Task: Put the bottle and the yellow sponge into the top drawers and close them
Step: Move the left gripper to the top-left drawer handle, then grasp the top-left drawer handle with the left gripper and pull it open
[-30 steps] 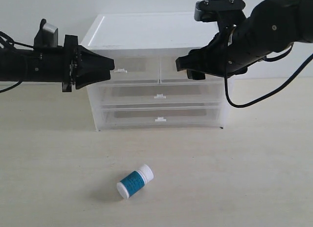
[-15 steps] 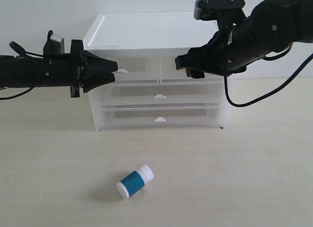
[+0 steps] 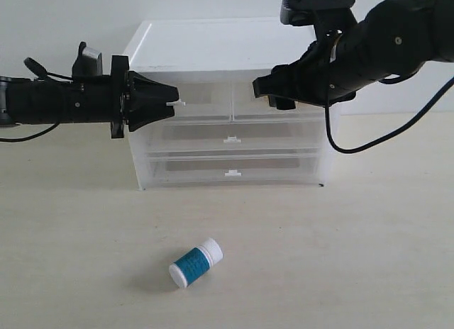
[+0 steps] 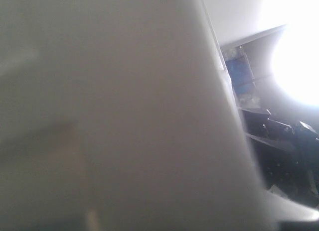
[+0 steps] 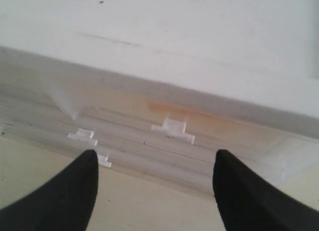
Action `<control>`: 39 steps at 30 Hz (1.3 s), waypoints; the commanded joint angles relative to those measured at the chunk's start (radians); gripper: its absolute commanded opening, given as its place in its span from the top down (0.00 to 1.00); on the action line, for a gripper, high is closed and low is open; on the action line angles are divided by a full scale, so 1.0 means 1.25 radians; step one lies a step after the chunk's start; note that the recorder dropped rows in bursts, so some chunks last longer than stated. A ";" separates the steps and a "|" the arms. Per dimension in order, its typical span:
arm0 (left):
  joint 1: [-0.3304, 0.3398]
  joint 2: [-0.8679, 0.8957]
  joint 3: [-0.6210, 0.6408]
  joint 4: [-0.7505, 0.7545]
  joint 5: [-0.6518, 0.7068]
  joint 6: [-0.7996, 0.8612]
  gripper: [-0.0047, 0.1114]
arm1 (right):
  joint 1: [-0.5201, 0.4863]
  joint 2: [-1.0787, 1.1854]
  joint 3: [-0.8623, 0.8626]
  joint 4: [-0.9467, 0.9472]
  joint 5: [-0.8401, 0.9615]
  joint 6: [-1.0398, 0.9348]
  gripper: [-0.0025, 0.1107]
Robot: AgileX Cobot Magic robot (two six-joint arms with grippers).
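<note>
The white bottle (image 3: pixel 196 263) with its teal label lies on its side on the table, in front of the drawer unit (image 3: pixel 227 45). Both top drawers look pushed in. My left gripper (image 3: pixel 173 102) reaches in from the left, its tips at the white tab handle of the top left drawer (image 3: pixel 206 95); its jaws are slightly parted. My right gripper (image 3: pixel 274 98) (image 5: pixel 157 155) hangs open just in front of the top right drawer (image 3: pixel 245 106), whose handle (image 5: pixel 172 129) lies between the fingers' line. A faint orange blur (image 5: pixel 164 107) shows through that drawer front. No sponge shows clearly.
Two full-width drawers (image 3: pixel 231 134) sit below the top pair, both pushed in. A blurred pale surface (image 4: pixel 124 116) fills most of the left wrist view. The right arm's cable (image 3: pixel 397 134) hangs to the right of the unit. A pale wall stands behind.
My left gripper has slid right until its tips reach the top left drawer's handle. The right gripper has barely shifted. The bottle has stayed put.
</note>
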 commanded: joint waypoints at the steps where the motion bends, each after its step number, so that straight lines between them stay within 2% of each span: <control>1: -0.010 -0.002 -0.011 -0.033 -0.021 0.003 0.61 | -0.005 -0.007 -0.004 -0.015 -0.004 -0.003 0.45; 12: -0.010 -0.002 -0.011 -0.026 -0.021 0.003 0.61 | -0.008 0.048 -0.004 -0.022 -0.058 0.018 0.45; 23: -0.010 -0.002 -0.011 -0.028 -0.021 0.003 0.61 | -0.010 0.049 -0.004 -0.096 -0.105 0.078 0.45; 39: -0.010 -0.002 -0.011 -0.028 -0.015 0.003 0.62 | -0.010 0.049 -0.004 -0.106 -0.147 0.098 0.45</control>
